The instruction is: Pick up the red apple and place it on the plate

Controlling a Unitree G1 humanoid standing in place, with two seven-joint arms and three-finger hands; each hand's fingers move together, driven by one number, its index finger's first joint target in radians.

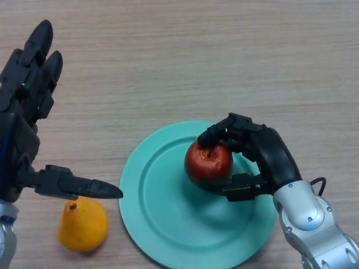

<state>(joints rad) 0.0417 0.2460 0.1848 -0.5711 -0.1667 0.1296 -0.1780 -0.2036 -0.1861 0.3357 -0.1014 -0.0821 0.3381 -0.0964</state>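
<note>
Partly hidden, red apple gripped by right hand over plate; left hand open.

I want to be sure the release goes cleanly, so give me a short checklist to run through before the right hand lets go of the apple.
1. Red apple over the teal plate: ok.
2. Right hand curled round the apple: ok.
3. Apple resting on the plate rather than held above it: cannot tell.
4. Apple away from the plate's rim: ok, it sits inside the upper right part.
5. Left hand open and off the plate: ok.
6. Yellow pear clear of the plate: ok, on the table to its left.
</note>
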